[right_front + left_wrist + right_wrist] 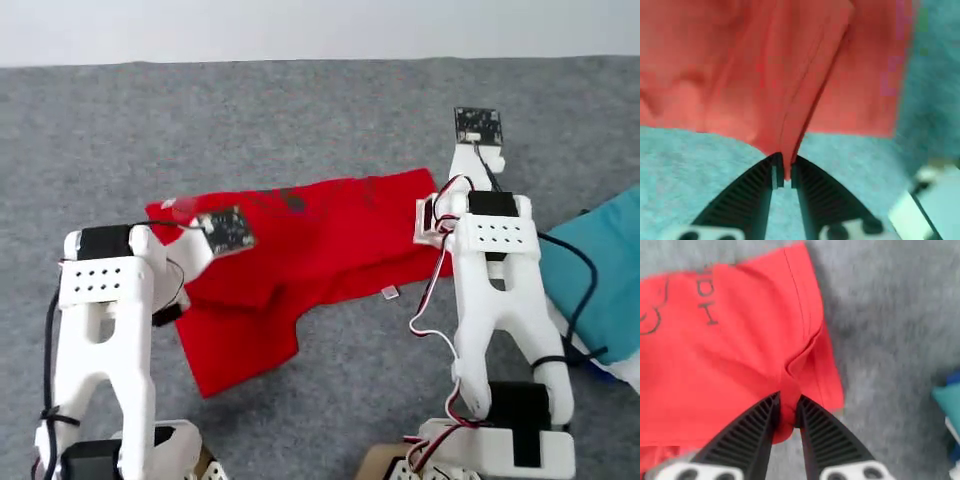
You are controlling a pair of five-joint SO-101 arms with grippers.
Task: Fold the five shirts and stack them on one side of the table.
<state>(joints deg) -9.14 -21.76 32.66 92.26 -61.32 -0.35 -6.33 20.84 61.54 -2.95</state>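
Well, my left gripper (783, 172) and right gripper (787, 407) each pinch a fold of the red shirt (330, 240), sprawled on the table (300, 120) between them. It looks light and limp, so hems grip best.

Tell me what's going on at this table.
Two robot arms are working on a red shirt spread, partly folded, on the grey table. The left gripper is shut on a pinched fold at one end of the shirt. The right gripper is shut on the hem at the other end. A teal cloth lies off to the side, next to the right arm.
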